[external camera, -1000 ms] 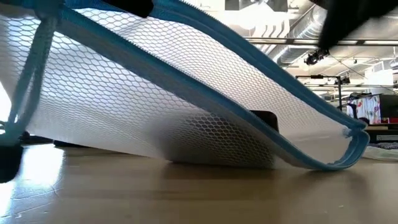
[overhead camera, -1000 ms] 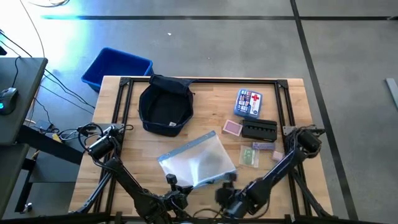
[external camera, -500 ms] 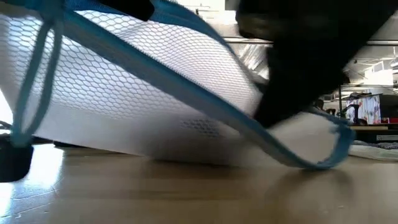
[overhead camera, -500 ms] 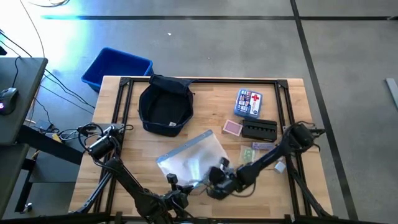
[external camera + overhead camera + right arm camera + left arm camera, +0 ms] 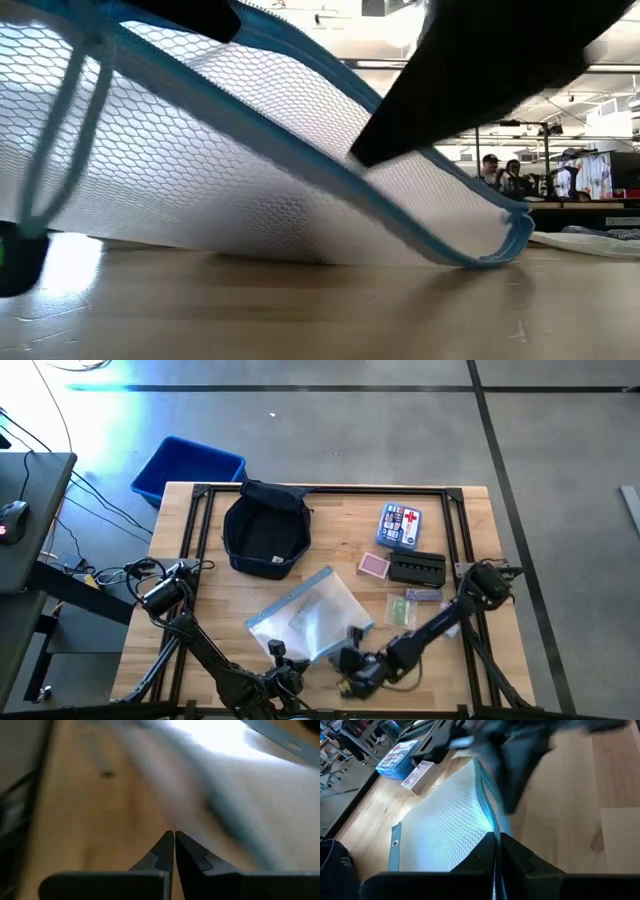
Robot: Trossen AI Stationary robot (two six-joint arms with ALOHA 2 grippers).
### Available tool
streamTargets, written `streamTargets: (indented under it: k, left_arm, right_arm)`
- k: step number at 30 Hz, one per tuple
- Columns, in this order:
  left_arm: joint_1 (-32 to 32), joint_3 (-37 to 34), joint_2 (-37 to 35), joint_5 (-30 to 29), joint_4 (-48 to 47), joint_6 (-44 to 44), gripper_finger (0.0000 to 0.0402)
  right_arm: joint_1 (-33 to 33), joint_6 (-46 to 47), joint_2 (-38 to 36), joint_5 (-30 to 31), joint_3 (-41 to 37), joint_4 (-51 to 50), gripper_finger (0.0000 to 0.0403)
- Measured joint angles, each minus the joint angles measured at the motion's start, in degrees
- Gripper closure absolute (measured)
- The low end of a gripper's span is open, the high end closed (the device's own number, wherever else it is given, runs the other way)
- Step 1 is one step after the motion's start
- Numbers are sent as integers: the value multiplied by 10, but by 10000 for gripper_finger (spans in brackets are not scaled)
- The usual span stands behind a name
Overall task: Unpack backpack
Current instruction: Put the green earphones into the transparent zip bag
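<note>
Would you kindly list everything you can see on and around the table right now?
backpack: one, dark navy, open, far left part of the table.
mesh zip pouch: one, clear white with blue trim, near middle of the table.
first aid box: one, blue and white, far right.
card deck: one, reddish, beside the black case.
black case: one, below the first aid box.
small packets: a few, green and purple, right side.
bin: one, bright blue, on the floor beyond the table.
left pincer: shut on the mesh zip pouch edge.
right pincer: shut, at the pouch's near edge.
</note>
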Motion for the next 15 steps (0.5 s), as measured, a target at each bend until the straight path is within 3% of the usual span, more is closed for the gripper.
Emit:
streamTargets:
  k: [4, 7, 11, 13, 15]
  left_arm:
    - [0, 0, 0, 2, 0, 0, 402]
    - [0, 0, 0, 2, 0, 0, 402]
    - [0, 0, 0, 3, 0, 0, 402]
    - [0, 0, 0, 3, 0, 0, 402]
    - [0, 0, 0, 3, 0, 0, 402]
  right_arm:
    - [31, 1, -2, 15, 53, -110, 403]
    - [36, 126, -2, 81, 81, -253, 401]
    - [27, 287, -2, 70, 92, -448, 375]
    - [26, 329, -2, 69, 76, -482, 350]
    - [25, 348, -2, 110, 52, -464, 323]
